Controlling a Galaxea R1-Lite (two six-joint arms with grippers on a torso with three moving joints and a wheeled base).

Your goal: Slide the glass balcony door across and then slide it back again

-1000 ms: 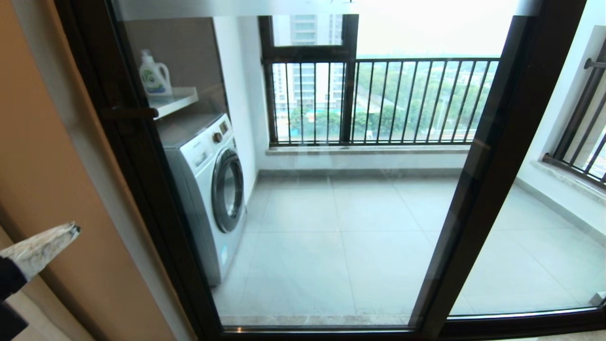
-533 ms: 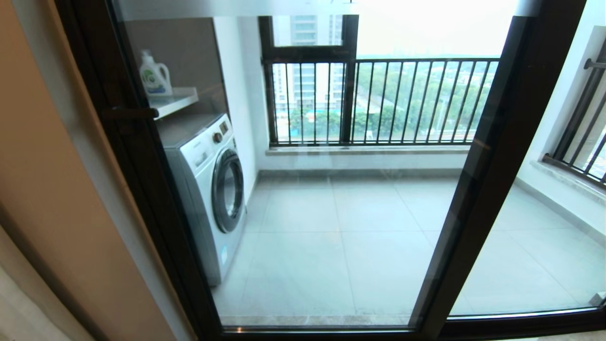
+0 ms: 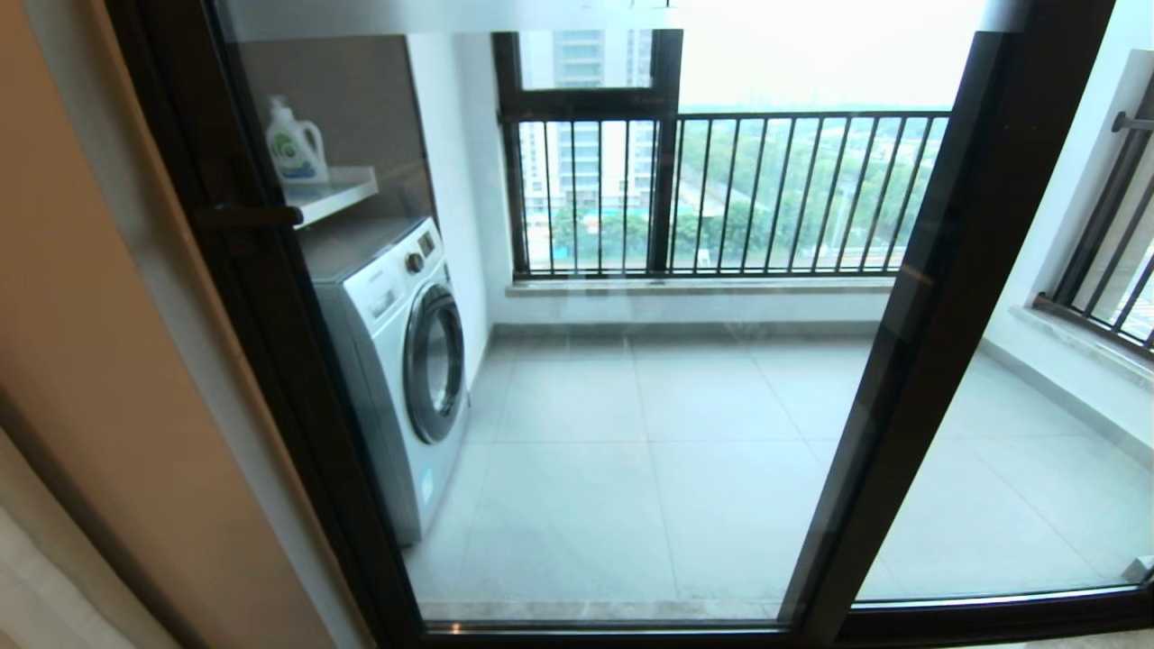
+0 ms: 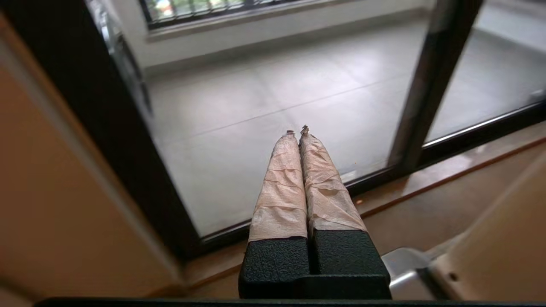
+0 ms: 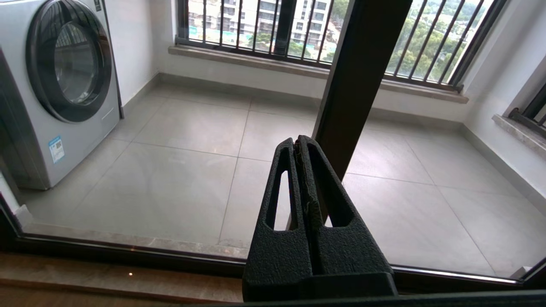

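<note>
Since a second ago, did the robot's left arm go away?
Yes. It showed low at the head view's left edge, beside the glass balcony door; now that corner is bare. The left gripper hangs low, jaws closed.

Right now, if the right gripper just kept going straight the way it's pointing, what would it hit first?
Most likely the glass balcony door. The right gripper, fingers shut and empty, points at the pane near its dark upright; depth is unclear, so it could touch that upright instead.
</note>
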